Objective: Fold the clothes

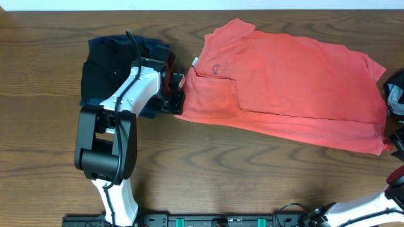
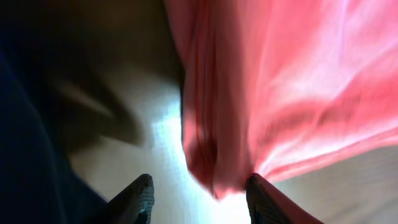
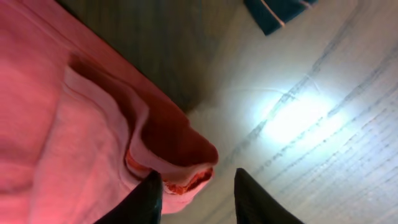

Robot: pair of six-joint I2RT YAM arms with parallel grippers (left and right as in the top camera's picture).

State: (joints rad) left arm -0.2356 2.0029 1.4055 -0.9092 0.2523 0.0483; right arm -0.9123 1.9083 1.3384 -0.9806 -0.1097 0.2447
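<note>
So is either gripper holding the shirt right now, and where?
Neither. The left gripper is open, the shirt's edge loose between its jaws; the right gripper is open beside a corner.

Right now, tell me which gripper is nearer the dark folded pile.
Left: the left gripper sits beside the dark folded pile; the right gripper is beyond the T-shirt.

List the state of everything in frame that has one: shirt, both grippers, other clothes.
Shirt: spread on the table, near edge folded over, fold not finished.
Left gripper: open, shirt edge in the gap.
Right gripper: open, at a shirt corner.
Dark clothes: piled beside the shirt's neck end.
</note>
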